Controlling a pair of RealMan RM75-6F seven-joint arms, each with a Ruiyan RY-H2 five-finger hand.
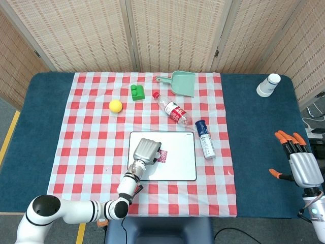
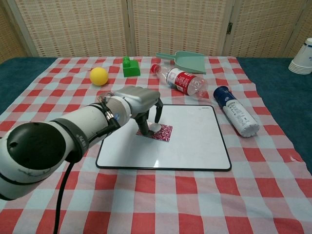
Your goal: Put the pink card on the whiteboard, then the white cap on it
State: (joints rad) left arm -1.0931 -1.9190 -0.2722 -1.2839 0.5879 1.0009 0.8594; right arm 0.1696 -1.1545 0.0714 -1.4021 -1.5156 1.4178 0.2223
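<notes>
- Left arm (image 2: 53, 141): glossy white-grey shell, black bands at the joints, black cable hanging beneath.
- Left hand (image 2: 138, 99): silver-grey metal back, dark fingers.
- Right hand (image 1: 299, 165): silver-grey back, black fingers tipped in orange (image 1: 287, 136).
- Right wrist: white casing with a small green light.
</notes>
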